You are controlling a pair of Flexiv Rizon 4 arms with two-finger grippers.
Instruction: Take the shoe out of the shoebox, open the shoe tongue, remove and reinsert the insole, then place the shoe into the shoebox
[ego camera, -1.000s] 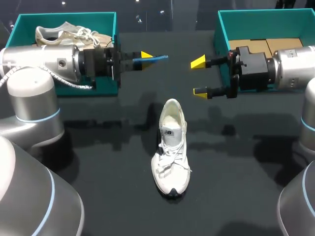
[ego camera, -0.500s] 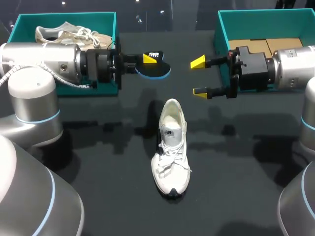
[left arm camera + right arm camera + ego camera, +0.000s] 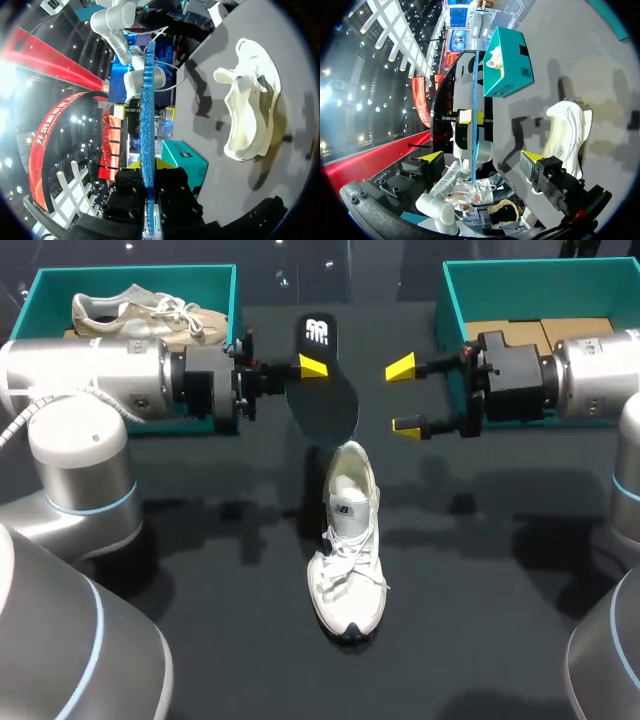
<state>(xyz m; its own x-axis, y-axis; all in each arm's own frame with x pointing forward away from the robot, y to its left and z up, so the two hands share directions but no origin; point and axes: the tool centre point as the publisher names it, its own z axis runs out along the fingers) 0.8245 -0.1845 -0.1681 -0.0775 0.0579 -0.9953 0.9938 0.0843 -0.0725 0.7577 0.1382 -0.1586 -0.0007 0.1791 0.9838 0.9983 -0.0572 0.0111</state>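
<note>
A white shoe (image 3: 346, 540) lies on the black table, toe toward the front; it also shows in the wrist views (image 3: 250, 100) (image 3: 567, 131). My left gripper (image 3: 312, 367) is shut on the insole (image 3: 325, 405), a dark insole with a white logo and a blue underside, held in the air just behind the shoe's heel. From the left wrist the insole (image 3: 147, 120) is edge-on between the fingers of the left gripper (image 3: 148, 167). My right gripper (image 3: 403, 395) (image 3: 482, 157) stands open and holds nothing, right of the insole (image 3: 475, 115).
A teal shoebox (image 3: 220, 300) at the back left holds a second pale shoe (image 3: 140, 312). Another teal shoebox (image 3: 450, 300) at the back right has cardboard (image 3: 545, 332) inside. My right arm lies over its front wall.
My left wrist has turned, swinging the insole from edge-on to its dark logo face, with its lower end now near the shoe's heel. The right arm has kept still.
</note>
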